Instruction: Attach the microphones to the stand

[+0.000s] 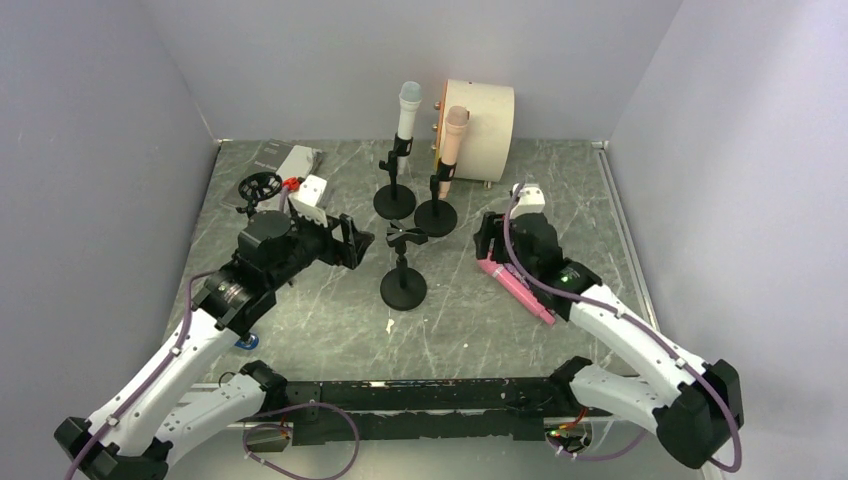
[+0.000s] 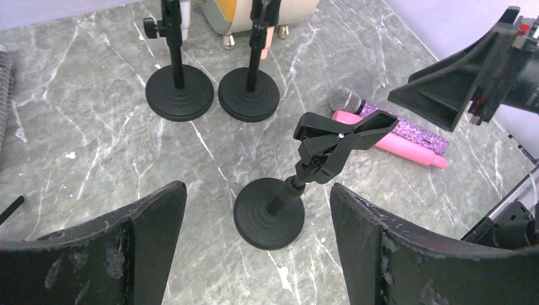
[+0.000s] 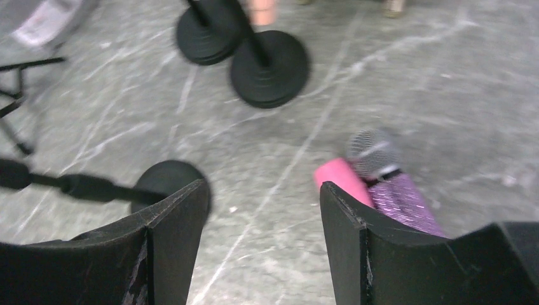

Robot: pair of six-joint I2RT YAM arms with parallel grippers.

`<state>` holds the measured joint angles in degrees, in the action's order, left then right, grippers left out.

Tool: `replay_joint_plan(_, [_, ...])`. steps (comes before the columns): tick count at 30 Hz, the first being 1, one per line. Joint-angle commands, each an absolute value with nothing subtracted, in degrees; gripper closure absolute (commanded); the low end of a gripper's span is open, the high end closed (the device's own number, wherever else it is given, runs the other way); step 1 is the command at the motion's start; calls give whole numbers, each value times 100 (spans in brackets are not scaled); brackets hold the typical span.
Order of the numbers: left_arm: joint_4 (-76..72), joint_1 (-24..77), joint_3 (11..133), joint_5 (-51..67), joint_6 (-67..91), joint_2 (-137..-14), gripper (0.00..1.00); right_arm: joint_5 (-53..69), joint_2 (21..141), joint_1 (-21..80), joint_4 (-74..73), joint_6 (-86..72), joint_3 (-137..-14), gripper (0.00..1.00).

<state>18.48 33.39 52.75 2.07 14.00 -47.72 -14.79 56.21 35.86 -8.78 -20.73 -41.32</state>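
both jaws stand spread and hold nothing. the white microphone (image 1: 408, 112) and the peach microphone (image 1: 453, 135) already sit upright in their stands, well beyond both sets of jaws. the pink microphone (image 3: 340, 178) and the purple glitter microphone (image 3: 407, 200) lie touching side by side on the tabletop (image 1: 330, 320). they are just ahead of the right jaws, off toward the right-hand finger rather than centred in the gap. the empty stand (image 2: 270, 213) sits squarely ahead of the left jaws' gap, its spring clip (image 2: 340, 136) tilted toward the two lying mics.

the step in hand looks like the pickup of one lying mic by the right jaws. to do it well, they should shift toward their right-hand finger until a single barrel is centred. one finger then has to slip into the seam between the pair, or both mics get pinched or one rolls off. a grip on the mid-body, clear of the mesh head, would leave the lower end free for the clip. the left jaws are well placed to close on the stem below the clip and steady the light stand.
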Motion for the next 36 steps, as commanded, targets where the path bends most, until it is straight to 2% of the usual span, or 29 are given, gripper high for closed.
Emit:
replay_joint_plan(1, [2000,3330,5499,9,1319,-4606,14,-1602,6028,3103,-1842,-2189,-4568,33])
replay_joint_plan(9, [1992,3331,5248,9,1444,-4462,14,-1230,7240,2676,-2636,-1755,-5005,36])
replay_joint_plan(14, [1982,3331,5150,53,1452,-4513,14,-941,7891,2448,-2595,-1420,-5149,36])
replay_joint_plan(19, [1936,3328,5098,90,1486,-4542,14,-542,8402,2413,-2503,-1183,-5253,43])
replay_joint_plan(22, [1935,3331,5098,67,1500,-4553,14,-400,8599,2400,-2471,-1139,-5265,44])
replay_joint_plan(36, [1975,3331,5146,109,1514,-4594,14,-125,9101,2425,-2300,-980,-5154,40])
